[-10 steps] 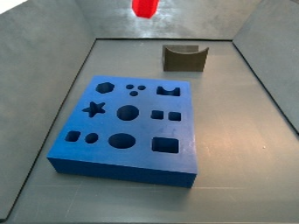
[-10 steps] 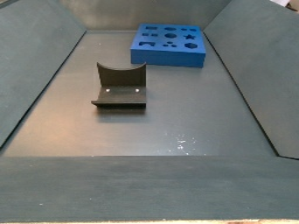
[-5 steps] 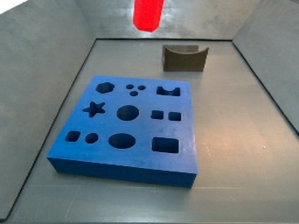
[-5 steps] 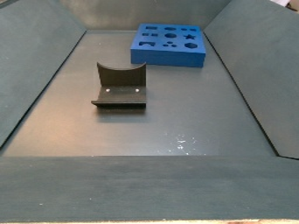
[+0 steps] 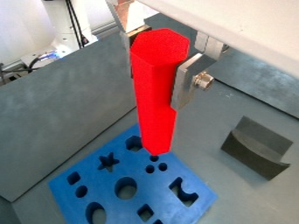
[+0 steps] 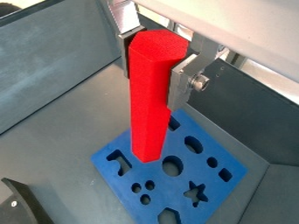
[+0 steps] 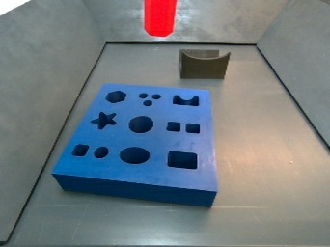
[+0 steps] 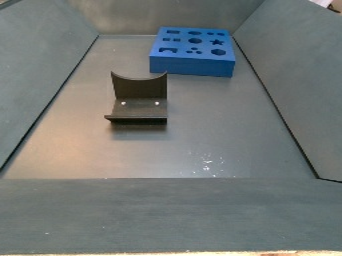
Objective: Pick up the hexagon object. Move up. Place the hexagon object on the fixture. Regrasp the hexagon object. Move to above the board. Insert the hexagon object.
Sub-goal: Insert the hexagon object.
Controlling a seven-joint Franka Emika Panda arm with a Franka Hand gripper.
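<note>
Gripping hexagon object [image 5: 153, 92], gripper [image 6: 149, 52] above board [image 6: 233, 164]

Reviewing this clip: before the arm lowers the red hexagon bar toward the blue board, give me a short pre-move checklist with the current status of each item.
1. Grip: the gripper holds the hexagon object between its fingers, in both wrist views. Ok.
2. Bar attitude: it hangs lengthwise, pointing down at the board. Ok.
3. Bar clear of the board: in a side view it hangs high above the floor, not touching. Ok.
4. Alignment with the hexagon hole: cannot tell; the bar hides what lies beneath its lower end.
5. Board holes: those visible look unobstructed. Ok.
6. The fixture stands apart from the board. Ok.
</note>
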